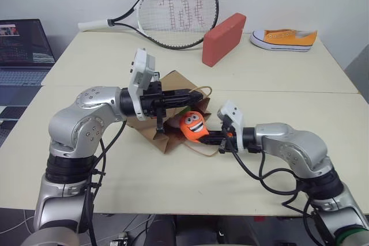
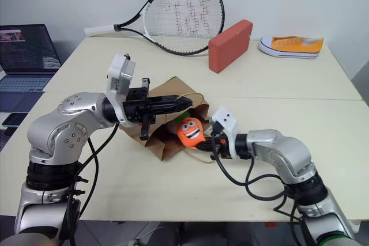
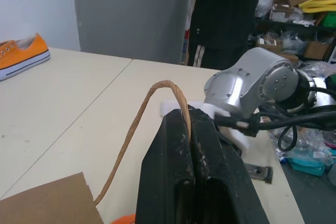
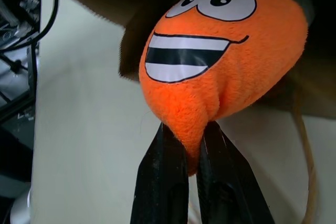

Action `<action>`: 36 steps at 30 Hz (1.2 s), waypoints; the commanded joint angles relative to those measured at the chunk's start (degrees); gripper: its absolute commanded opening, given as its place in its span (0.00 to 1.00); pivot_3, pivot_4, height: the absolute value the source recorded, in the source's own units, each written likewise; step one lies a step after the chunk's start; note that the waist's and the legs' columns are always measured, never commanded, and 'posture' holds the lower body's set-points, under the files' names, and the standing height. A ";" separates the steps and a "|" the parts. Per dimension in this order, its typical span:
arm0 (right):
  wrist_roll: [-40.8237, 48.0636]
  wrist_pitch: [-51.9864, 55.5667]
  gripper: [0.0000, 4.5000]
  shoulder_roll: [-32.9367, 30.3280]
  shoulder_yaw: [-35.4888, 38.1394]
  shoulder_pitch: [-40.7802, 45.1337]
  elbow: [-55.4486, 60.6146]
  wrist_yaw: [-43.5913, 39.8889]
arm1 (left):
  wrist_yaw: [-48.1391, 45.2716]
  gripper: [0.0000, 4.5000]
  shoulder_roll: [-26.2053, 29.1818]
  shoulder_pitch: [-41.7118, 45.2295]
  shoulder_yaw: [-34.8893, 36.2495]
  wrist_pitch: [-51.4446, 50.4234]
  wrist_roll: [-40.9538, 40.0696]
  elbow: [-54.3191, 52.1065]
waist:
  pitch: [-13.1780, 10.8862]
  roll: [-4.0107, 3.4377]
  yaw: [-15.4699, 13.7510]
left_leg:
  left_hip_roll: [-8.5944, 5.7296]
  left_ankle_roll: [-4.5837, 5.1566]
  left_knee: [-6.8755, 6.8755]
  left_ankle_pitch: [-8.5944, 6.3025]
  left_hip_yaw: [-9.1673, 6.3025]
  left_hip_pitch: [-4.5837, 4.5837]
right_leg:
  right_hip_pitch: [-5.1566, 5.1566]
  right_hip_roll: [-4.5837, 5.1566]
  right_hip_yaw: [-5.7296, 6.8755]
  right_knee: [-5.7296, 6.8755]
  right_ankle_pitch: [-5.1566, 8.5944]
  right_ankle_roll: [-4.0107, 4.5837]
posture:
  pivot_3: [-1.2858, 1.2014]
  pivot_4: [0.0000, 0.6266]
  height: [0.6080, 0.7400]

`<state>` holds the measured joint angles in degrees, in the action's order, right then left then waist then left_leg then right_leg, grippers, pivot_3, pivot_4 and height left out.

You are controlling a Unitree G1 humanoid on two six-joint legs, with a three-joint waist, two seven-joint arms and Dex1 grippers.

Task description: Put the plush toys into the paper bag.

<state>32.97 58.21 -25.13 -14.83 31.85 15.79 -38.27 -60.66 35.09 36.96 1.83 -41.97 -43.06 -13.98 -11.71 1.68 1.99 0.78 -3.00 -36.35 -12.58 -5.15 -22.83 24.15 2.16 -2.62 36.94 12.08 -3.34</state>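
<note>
The brown paper bag point(image 1: 167, 137) lies in the middle of the table with its mouth turned toward my right arm. My left gripper point(image 3: 190, 116) is shut on one tan twisted handle point(image 3: 152, 108) and holds it up level over the bag. An orange carrot plush toy point(image 1: 193, 126) with a grinning face hangs at the bag's mouth, its green top toward the inside. My right gripper point(image 4: 191, 140) is shut on the carrot's pointed tip and reaches in from the right. The second handle loops on the table under the carrot.
At the back of the table lie a tennis racket point(image 1: 173, 10), a red block point(image 1: 223, 38) and an orange-and-white sneaker point(image 1: 283, 38). A laptop point(image 1: 23, 50) stands off the table's left side. A person point(image 3: 226, 19) stands beyond the table's right end.
</note>
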 commanded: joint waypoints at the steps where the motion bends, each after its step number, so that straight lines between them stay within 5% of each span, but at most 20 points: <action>1: -0.71 0.13 0.01 2.35 0.76 2.00 -2.28 1.57 | -0.29 0.00 0.22 0.58 0.54 0.07 -1.46 -2.07 | 0.00 0.00 -0.04 | 0.00 0.00 0.00 0.00 0.00 -0.01 | 0.00 0.00 0.00 0.00 0.00 0.00 | 0.52 0.24 1.00; 25: -0.96 0.82 0.01 18.47 12.68 8.99 -18.08 13.23 | -2.46 0.00 1.58 -0.32 -1.08 -1.54 -2.45 -4.06 | -0.01 -0.02 0.35 | 0.00 0.00 0.04 0.00 -0.02 0.01 | 0.02 -0.01 0.00 0.03 -0.02 -0.01 | 0.52 0.24 1.00; 29: -1.93 -0.21 0.25 19.09 12.43 8.71 -17.85 13.98 | -1.89 0.00 1.44 -0.14 -0.62 -1.54 -2.50 -3.56 | -0.01 -0.02 0.41 | 0.00 0.00 0.04 0.00 -0.01 0.00 | 0.02 -0.01 0.00 0.03 -0.02 -0.01 | 0.52 0.24 1.00; 36: -3.98 -1.66 0.81 17.32 9.70 7.21 -13.10 13.04 | 1.10 0.00 0.07 1.30 0.88 -0.83 -2.46 -0.97 | -0.01 -0.03 0.44 | 0.00 0.00 0.04 0.00 -0.02 0.01 | 0.02 -0.01 0.01 0.03 -0.02 -0.01 | 0.52 0.24 1.00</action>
<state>29.22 57.81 -7.20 -4.54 39.10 -0.89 -24.70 -60.40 35.48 36.76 0.79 -43.56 -44.84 -14.80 -11.72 1.65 2.42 0.78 -2.99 -36.31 -12.59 -5.18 -22.84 24.17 2.15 -2.61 36.97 12.06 -3.35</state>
